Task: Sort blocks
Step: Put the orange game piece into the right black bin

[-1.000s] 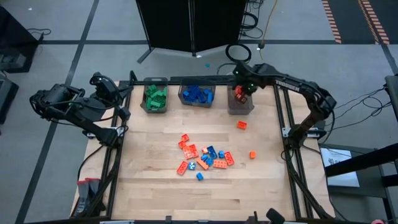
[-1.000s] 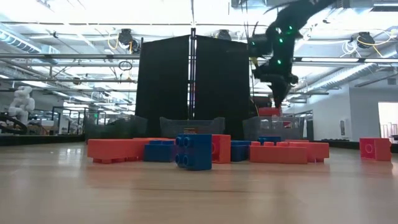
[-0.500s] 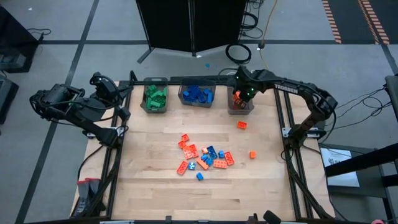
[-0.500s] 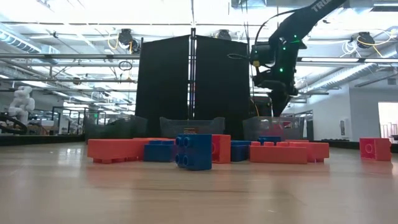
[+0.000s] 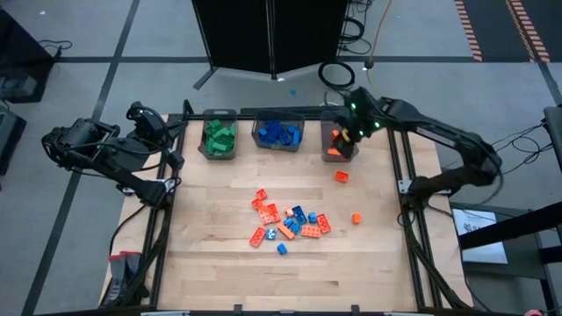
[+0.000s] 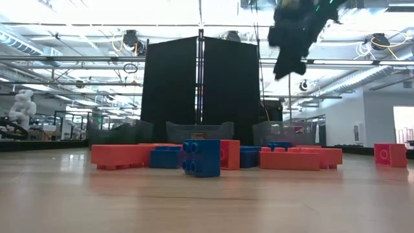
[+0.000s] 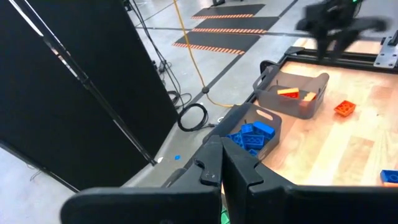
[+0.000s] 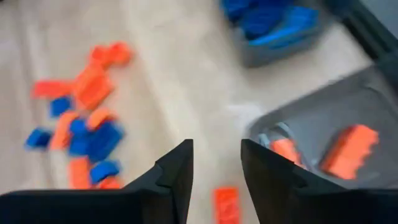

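Note:
Several blue and orange-red blocks [image 5: 285, 219] lie heaped at the table's middle, with two orange ones [image 5: 341, 176] lying apart to the right. Three grey bins stand along the far edge, holding green [image 5: 218, 136], blue [image 5: 278, 133] and orange blocks [image 5: 338, 147]. My right gripper [image 5: 345, 139] hangs above the orange bin [image 8: 323, 118], slanting down. It is open [image 8: 216, 163] with nothing between its fingers. My left gripper [image 7: 221, 163] is shut and empty. It waits off the table's far left corner [image 5: 167, 140].
A black panel [image 6: 200, 84] stands behind the bins. A dark metal frame [image 5: 399, 175] runs along the table's left and right edges. Bare wood [image 5: 211, 263] lies in front of and to the left of the heap.
My right gripper held an orange block over the right bin and has let it go into the bin. It has since risen well above the bin, drawn back a little toward the table's near edge and tipped less steeply.

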You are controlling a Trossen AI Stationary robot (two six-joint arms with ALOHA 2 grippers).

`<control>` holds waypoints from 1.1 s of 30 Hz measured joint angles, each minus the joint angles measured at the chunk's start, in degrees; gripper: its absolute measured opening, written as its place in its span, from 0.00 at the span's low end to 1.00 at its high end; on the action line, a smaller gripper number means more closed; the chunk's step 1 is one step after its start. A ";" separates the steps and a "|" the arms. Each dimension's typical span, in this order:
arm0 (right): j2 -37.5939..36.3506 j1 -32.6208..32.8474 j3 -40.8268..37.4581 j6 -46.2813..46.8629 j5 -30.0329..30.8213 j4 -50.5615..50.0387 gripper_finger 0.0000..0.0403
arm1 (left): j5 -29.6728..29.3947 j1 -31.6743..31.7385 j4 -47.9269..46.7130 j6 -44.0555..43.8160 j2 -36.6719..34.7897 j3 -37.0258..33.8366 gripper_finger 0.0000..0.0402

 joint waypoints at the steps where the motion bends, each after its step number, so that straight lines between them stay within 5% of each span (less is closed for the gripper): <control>1: -1.33 1.99 0.00 -0.01 0.80 -1.22 0.33 | 0.00 0.02 0.00 0.00 0.00 0.00 0.00; 8: -5.45 11.33 -6.20 1.14 8.85 -9.22 0.34 | -0.02 0.02 0.00 0.02 0.00 0.00 0.00; 15: -5.43 15.60 -19.25 6.67 4.48 1.53 0.42 | -0.92 0.02 -0.02 0.04 0.00 0.02 0.00; 19: -5.42 16.61 -24.45 8.74 8.48 6.89 0.53 | -1.00 0.02 0.00 0.02 -0.01 0.02 0.00; 25: -5.30 16.62 -27.14 8.08 15.05 12.62 0.66 | -1.11 0.02 0.00 0.02 0.00 0.02 0.00; 33: 0.35 16.58 -27.36 5.71 16.09 14.76 0.69 | -1.14 0.02 0.00 0.00 0.00 0.02 0.00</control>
